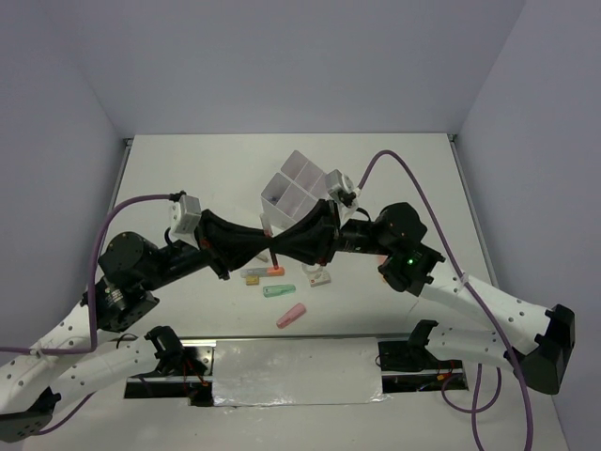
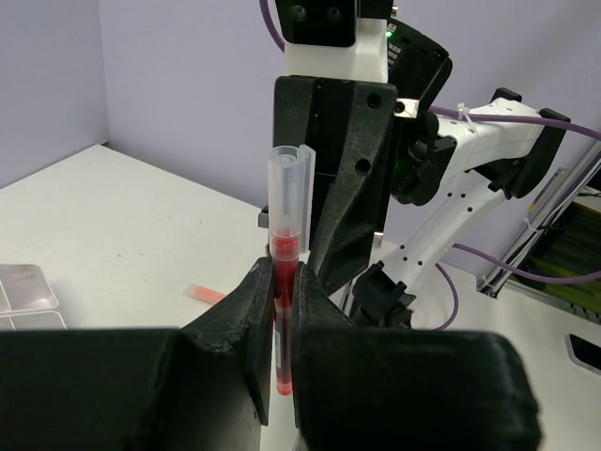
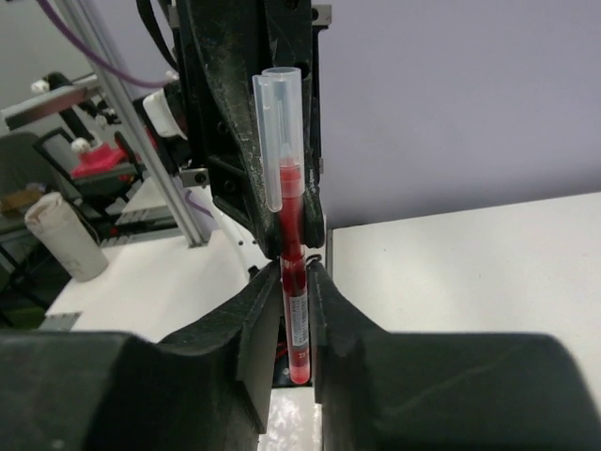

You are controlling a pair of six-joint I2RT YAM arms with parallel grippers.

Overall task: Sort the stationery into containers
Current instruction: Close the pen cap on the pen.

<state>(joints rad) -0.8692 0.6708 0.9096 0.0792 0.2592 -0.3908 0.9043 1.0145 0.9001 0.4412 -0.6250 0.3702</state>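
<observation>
Pen clamped low in left claw (image 2: 282,287), right claw (image 3: 294,287) opening around it. Upright, mid-frame in top view, just below box (image 1: 299,188), above surface (image 1: 188,169). Risks: pulling apart before right claw is clear, so bent or flung pen; mistimed release, so drop short of box.

A white surface (image 1: 404,178) lies under even, soft light that casts only faint shadows. Behind its far edge rises a plain pale lilac back wall (image 1: 300,66). A matching left wall (image 1: 47,141) and right wall (image 1: 545,113) close in along its sides. A crinkled silver sheet (image 1: 296,371) lies along its near edge. Beyond the surface, the right wrist view shows a slanting aluminium post (image 3: 130,113) and a white roll (image 3: 61,235) standing past it.
</observation>
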